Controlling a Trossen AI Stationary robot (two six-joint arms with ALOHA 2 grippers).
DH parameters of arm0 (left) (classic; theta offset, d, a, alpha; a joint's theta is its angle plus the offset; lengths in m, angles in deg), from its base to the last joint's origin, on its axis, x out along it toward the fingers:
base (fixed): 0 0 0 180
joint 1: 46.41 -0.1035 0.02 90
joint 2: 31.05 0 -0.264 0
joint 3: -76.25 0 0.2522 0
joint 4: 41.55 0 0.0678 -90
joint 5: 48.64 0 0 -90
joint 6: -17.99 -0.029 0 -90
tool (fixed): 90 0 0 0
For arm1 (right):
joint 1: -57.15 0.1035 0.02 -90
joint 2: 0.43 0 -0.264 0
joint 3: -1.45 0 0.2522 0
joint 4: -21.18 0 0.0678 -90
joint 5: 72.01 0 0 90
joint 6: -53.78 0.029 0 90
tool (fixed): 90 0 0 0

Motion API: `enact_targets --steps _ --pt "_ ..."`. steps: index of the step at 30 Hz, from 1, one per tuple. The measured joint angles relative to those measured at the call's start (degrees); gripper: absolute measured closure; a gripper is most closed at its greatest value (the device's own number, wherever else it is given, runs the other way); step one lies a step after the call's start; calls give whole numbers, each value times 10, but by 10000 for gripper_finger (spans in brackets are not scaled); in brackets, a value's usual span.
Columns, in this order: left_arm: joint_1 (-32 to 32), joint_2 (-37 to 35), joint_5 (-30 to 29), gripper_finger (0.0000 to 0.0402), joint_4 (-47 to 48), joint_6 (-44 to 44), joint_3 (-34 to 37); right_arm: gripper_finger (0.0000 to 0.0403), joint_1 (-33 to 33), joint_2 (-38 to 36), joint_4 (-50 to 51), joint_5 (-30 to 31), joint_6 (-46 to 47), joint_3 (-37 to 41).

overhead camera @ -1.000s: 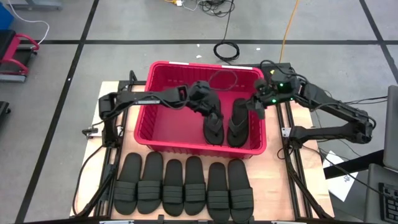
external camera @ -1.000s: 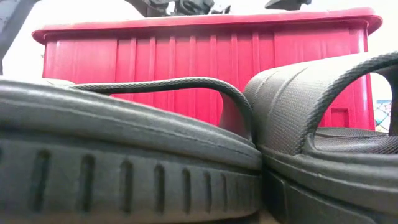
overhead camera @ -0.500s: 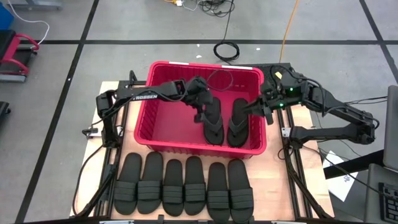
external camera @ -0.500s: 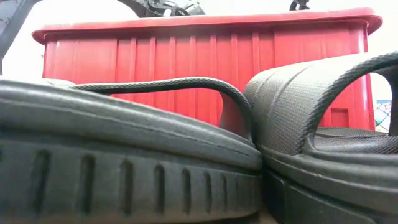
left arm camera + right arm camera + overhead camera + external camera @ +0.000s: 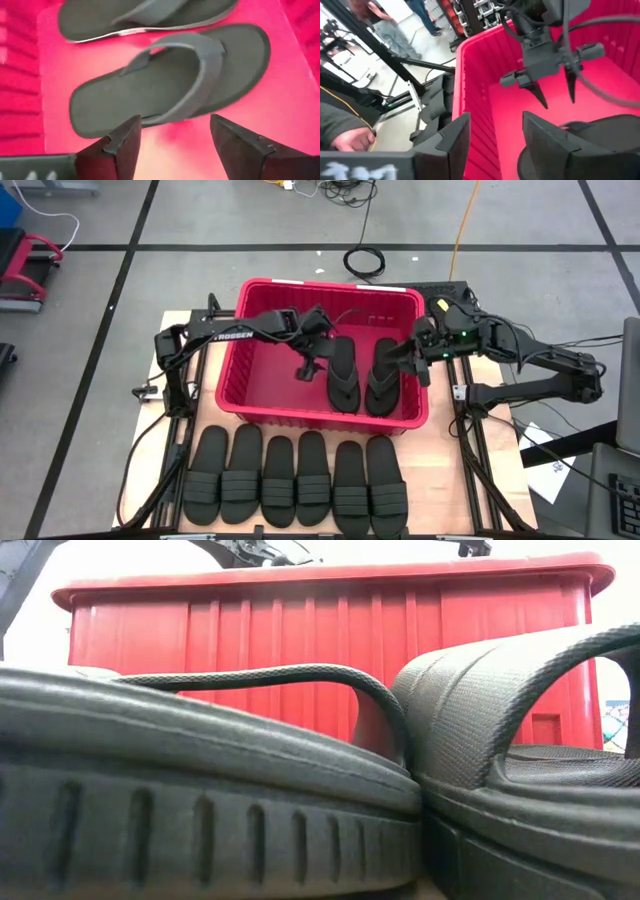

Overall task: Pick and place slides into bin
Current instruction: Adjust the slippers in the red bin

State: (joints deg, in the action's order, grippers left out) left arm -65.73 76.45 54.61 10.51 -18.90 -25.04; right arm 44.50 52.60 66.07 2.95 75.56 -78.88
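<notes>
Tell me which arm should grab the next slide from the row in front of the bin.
Probably the left. The left gripper hangs open and empty inside the bin, beside the flip-flops. The right gripper, also open, sits at the bin's right rim. Six slides lie mostly toward the left arm's side.

Grey floor (image 5: pixel 120 300) around my table (image 5: pixel 445 470), crossed by black tape lines (image 5: pixel 300 247). Coiled black cable (image 5: pixel 366 260) on the floor beyond my jaws, orange cord (image 5: pixel 462 220) trailing past it. Red cart (image 5: pixel 25 268) far off my left side. People (image 5: pixel 390 30) stand by dark racks (image 5: pixel 480 12) beyond my right jaws.
</notes>
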Motion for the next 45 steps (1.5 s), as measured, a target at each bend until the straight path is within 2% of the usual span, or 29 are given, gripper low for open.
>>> enact_targets --steps 4,8,11,17,20,24,27,32,34,36,45 --pt "8 1 -9 191 -9 -43 0 230 7 7 1 0 7 2" --pt "4 2 19 209 -26 18 0 230 8 9 -10 0 30 21" --pt "5 2 35 220 -17 29 0 230 8 9 -40 0 50 46" --pt "4 11 33 234 -15 68 0 230 8 9 -131 -6 80 97" --pt "3 -6 32 232 -38 96 1 230 8 9 -142 -15 65 104" --pt "9 -79 32 236 -74 98 1 230 7 15 -131 -10 21 107" --pt "12 -150 32 255 -108 115 1 240 -6 28 -110 -2 -16 98" --pt "14 -261 33 330 -162 196 -1 269 -38 91 -34 -39 -115 60" --pt "15 -290 38 371 -164 233 -1 279 -52 121 -3 -47 -164 41" --pt "15 -310 50 392 -163 263 -1 285 -67 149 17 -44 -211 27" --pt "13 -363 47 398 -154 367 0 272 -135 218 18 80 -404 -12"
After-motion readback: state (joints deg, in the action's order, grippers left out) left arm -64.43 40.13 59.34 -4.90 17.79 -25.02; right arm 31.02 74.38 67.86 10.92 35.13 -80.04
